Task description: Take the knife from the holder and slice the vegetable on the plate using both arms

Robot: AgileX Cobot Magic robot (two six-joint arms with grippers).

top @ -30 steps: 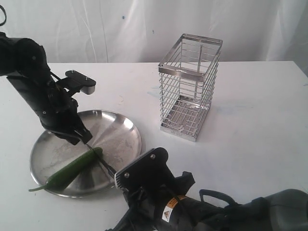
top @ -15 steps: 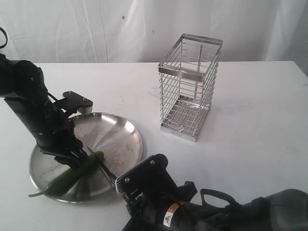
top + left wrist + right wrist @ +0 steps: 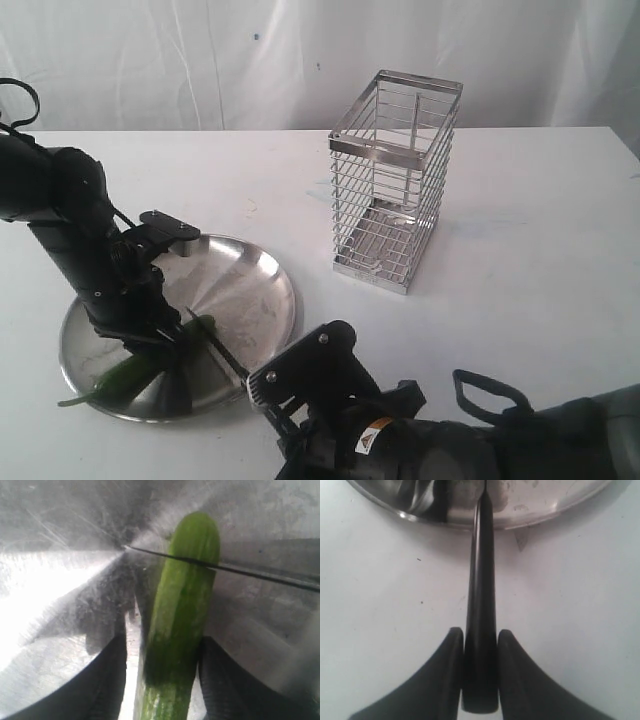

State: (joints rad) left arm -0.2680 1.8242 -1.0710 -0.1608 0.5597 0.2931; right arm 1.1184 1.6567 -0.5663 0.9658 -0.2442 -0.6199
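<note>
Knife (image 3: 214, 344) is out of the wire holder (image 3: 395, 180) (upper middle of frame), with its handle pinched tight in the right gripper (image 3: 480, 634). The blade lies across the chili pepper (image 3: 182, 605) near its tip, on the steel plate (image 3: 258, 270) at lower left. Can't really tell if it's bitten in. The left gripper (image 3: 165, 680) straddles the pepper with its jaws apart, not squeezing. The actual slicing is left to do, and those left fingers sit close to the blade.

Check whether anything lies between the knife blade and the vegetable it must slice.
Nothing visible does: the knife lies across the vegetable near its rounded end, clear of the left gripper straddling it.
</note>
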